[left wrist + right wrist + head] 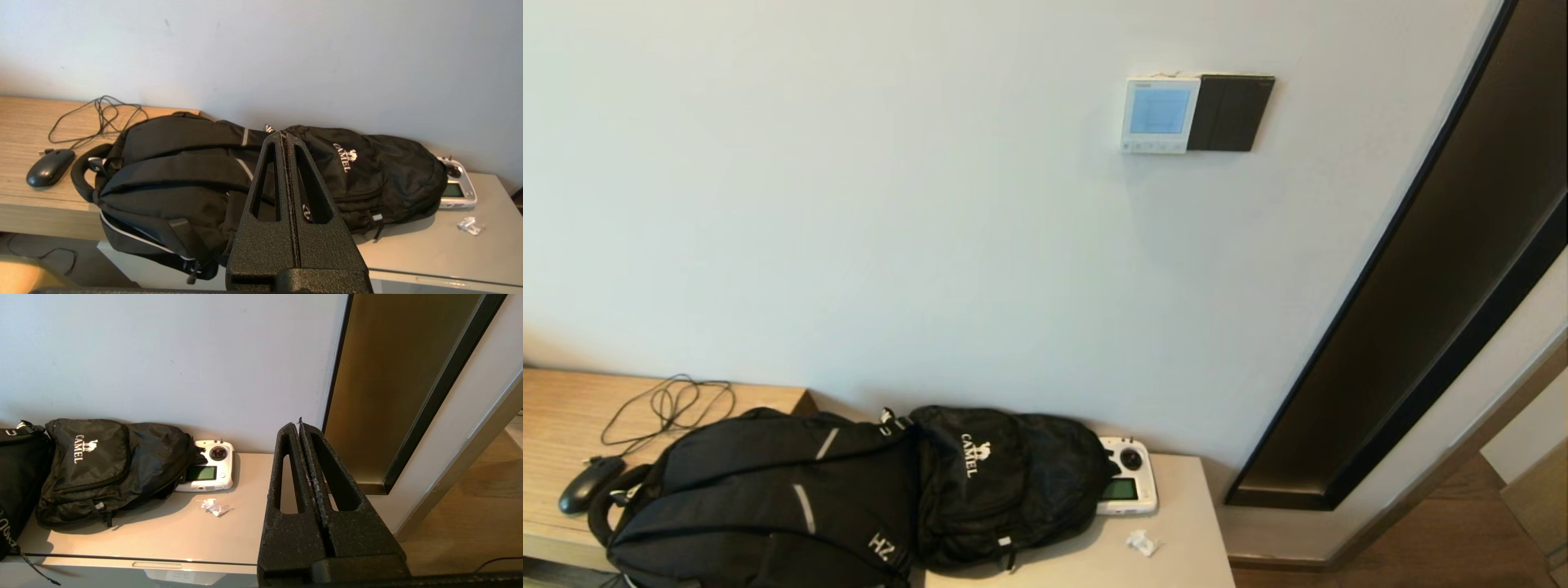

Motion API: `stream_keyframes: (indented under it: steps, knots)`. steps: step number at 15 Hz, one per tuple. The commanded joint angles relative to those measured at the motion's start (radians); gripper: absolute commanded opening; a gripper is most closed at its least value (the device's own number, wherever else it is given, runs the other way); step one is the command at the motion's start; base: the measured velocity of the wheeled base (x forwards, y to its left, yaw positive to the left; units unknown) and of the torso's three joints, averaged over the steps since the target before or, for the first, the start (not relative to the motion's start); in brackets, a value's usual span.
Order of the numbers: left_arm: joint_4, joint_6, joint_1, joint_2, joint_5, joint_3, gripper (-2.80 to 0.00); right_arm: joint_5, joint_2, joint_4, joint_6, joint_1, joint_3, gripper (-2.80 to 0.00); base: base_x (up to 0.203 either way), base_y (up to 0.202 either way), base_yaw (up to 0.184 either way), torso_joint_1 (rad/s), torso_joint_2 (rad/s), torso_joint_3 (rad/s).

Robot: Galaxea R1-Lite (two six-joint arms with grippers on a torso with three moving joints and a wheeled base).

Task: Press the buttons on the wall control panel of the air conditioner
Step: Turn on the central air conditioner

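Observation:
The wall control panel (1161, 114) is a small white square with a pale blue screen, high on the wall in the head view. Its row of tiny pale buttons (1154, 146) runs along its lower edge. Neither arm shows in the head view. My left gripper (284, 136) is shut and empty, held low in front of the black backpacks. My right gripper (299, 426) is shut and empty, held low over the right end of the beige cabinet. The panel is out of view in both wrist views.
A plain black glossy panel (1230, 113) adjoins the white one on its right. Two black backpacks (849, 490), a white handheld controller (1127, 487), a crumpled wrapper (1142, 542), and a black mouse (588, 482) with cable lie below. A dark framed panel (1429, 286) stands at right.

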Motion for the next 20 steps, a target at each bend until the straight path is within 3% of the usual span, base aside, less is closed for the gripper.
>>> stream_keyframes:
  steps: [1, 8, 11, 16, 20]
  knots:
    - [0.000, -0.001, 0.001, 0.000, 0.001, 0.000, -2.80, 0.000, 0.001, 0.000, -0.001, 0.000, 0.000, -2.80, 0.000, 0.000, 0.000, 0.000, 0.00, 0.000]
    - [0.000, -0.001, 0.001, 0.000, 0.000, 0.000, -2.80, -0.001, 0.004, -0.001, -0.003, 0.002, -0.002, -2.80, 0.000, 0.000, 0.000, 0.000, 0.00, 0.000]
    - [0.000, -0.001, 0.000, 0.000, 0.000, 0.000, -2.80, -0.002, 0.083, -0.064, -0.019, 0.002, -0.008, -2.80, 0.000, 0.000, 0.000, 0.000, 0.00, 0.000]
    - [0.000, -0.001, 0.001, 0.000, 0.000, 0.000, -2.80, -0.018, 0.421, -0.312, -0.025, -0.018, -0.103, -2.80, 0.000, 0.000, 0.000, 0.000, 0.00, 0.000]
    - [0.000, -0.001, 0.000, 0.000, 0.000, 0.000, -2.80, -0.059, 0.728, -0.481, -0.045, -0.007, -0.319, -2.80, 0.000, 0.000, 0.000, 0.000, 0.00, 0.000]
